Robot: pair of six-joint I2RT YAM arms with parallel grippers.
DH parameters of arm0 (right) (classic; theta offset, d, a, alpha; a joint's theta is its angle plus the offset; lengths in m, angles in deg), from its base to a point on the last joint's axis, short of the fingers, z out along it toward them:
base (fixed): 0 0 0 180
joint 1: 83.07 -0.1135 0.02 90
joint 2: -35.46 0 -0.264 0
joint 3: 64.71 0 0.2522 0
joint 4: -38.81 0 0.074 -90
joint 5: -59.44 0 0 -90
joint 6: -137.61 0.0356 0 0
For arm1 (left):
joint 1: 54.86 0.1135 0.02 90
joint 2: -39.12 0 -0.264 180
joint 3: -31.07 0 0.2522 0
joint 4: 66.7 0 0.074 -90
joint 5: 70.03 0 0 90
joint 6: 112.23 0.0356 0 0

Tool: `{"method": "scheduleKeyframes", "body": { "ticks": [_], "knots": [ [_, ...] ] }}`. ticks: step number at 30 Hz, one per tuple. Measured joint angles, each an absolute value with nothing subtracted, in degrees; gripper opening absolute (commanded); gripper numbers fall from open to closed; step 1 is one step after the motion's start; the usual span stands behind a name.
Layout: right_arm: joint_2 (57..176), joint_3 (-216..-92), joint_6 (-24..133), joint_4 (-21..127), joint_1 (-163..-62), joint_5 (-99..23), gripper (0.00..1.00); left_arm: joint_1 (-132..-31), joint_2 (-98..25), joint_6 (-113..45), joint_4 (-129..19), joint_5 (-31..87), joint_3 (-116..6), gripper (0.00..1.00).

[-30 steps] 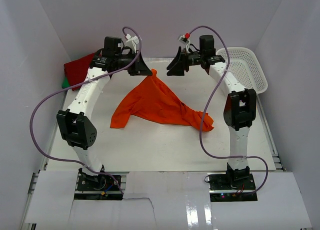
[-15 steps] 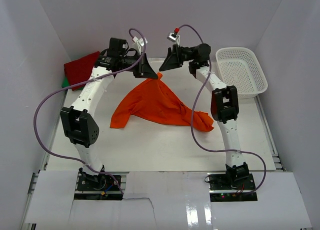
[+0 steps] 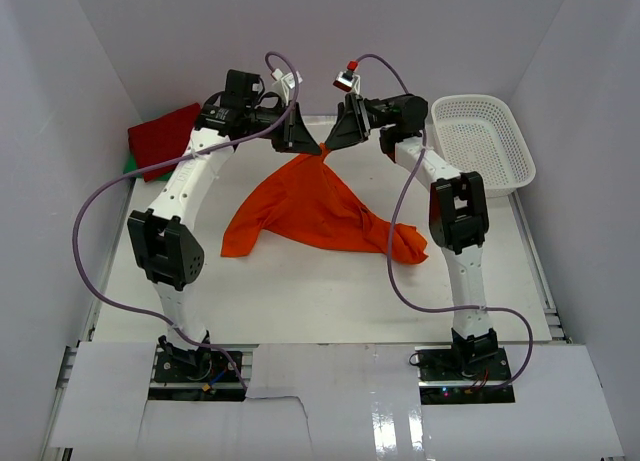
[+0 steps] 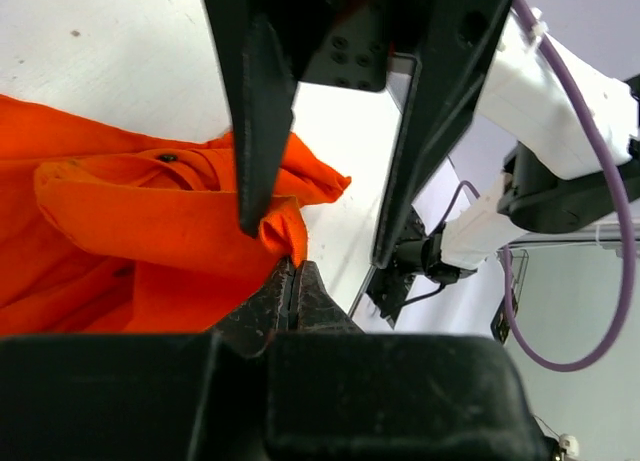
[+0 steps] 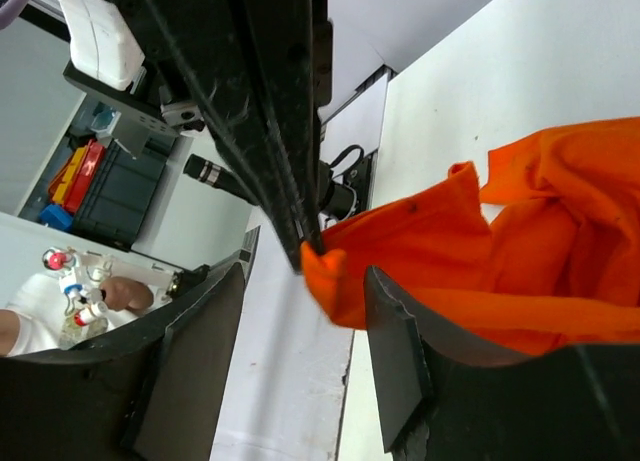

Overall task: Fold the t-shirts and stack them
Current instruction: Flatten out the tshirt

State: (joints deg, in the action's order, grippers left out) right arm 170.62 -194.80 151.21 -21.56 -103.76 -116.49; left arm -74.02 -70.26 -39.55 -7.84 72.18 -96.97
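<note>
Pinching a raised corner of the orange shirt (image 3: 320,206), your left gripper (image 3: 314,148) is clamped tight; your right gripper (image 3: 331,144) has its jaws apart, straddling that same corner.

No writing, label, brand mark, number or sign can be read anywhere in these views.
</note>
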Motion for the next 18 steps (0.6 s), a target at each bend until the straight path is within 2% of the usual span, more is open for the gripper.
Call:
{"method": "scheduleKeyframes", "body": {
  "ticks": [2,3,4,7,9,11,13,14,15,16,18],
  "knots": [
    [169.0,-192.3,151.1,-21.9,-103.8,-116.5,0.53,-74.0,-70.3,-39.3,-7.3,70.9,-97.6,0.00],
    [168.4,-191.2,150.9,-22.1,-103.8,-116.5,0.49,-74.0,-70.3,-39.2,-7.0,70.4,-97.7,0.00],
    [167.9,-190.2,150.8,-22.2,-103.8,-116.5,0.37,-74.0,-70.4,-39.2,-6.7,70.1,-97.9,0.00],
    [166.9,-188.0,150.6,-22.6,-103.8,-116.7,0.24,-74.0,-71.5,-39.2,-6.0,69.8,-99.3,0.00],
    [166.8,-187.4,150.7,-22.5,-103.8,-116.7,0.20,-74.0,-72.9,-39.2,-5.4,69.8,-100.7,0.00],
    [166.8,-187.0,150.6,-22.5,-103.8,-116.6,0.08,-74.0,-74.1,-39.4,-4.9,69.9,-102.0,0.00],
    [166.7,-186.7,150.7,-22.5,-103.8,-116.6,0.08,-74.0,-75.0,-39.7,-4.2,69.9,-103.4,0.00],
    [166.7,-186.5,150.8,-22.5,-103.8,-116.6,0.08,-74.0,-75.2,-39.7,-3.9,69.9,-103.9,0.07],
    [166.6,-186.5,150.9,-22.5,-103.8,-116.6,0.08,-74.0,-75.4,-39.7,-3.5,69.9,-104.4,0.22],
    [166.5,-186.5,151.1,-22.5,-103.9,-116.6,0.08,-74.0,-75.4,-39.5,-3.3,69.8,-104.7,0.24],
    [166.0,-186.5,151.8,-22.5,-103.9,-116.7,0.08,-74.0,-75.4,-39.6,-3.0,68.4,-105.2,0.37]
  ]
}}
